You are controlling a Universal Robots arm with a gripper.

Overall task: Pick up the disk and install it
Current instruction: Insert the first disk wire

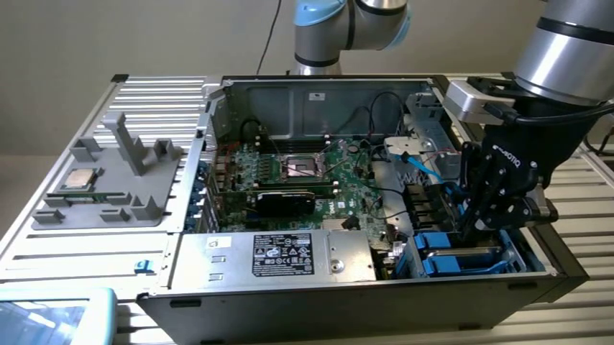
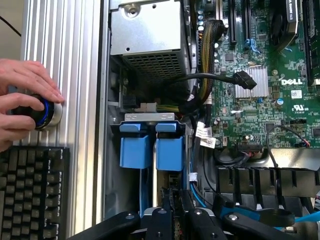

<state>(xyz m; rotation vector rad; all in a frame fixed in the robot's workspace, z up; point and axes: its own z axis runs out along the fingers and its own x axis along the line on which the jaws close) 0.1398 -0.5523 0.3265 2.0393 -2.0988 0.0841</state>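
Open desktop computer case [image 1: 364,300] of black and silver metal, green motherboard [image 1: 317,169] exposed. At the exterior view's right, black two-fingered robot gripper [image 1: 479,226] hanging low over the drive bay, fingers drawn almost together with only a narrow gap, nothing clearly pinched between. In line with the gripper, flat silver-metal disk in a bright blue plastic bracket [image 2: 170,150], standing on edge in the bay, just beside a second blue-bracketed drive [image 2: 135,147]. Probably rigid, dense, weighty for so flat a thing. Bare metal faces likely slick, insides sensitive to knocks. Best taken by the blue bracket's outer edges, away from label and connector.
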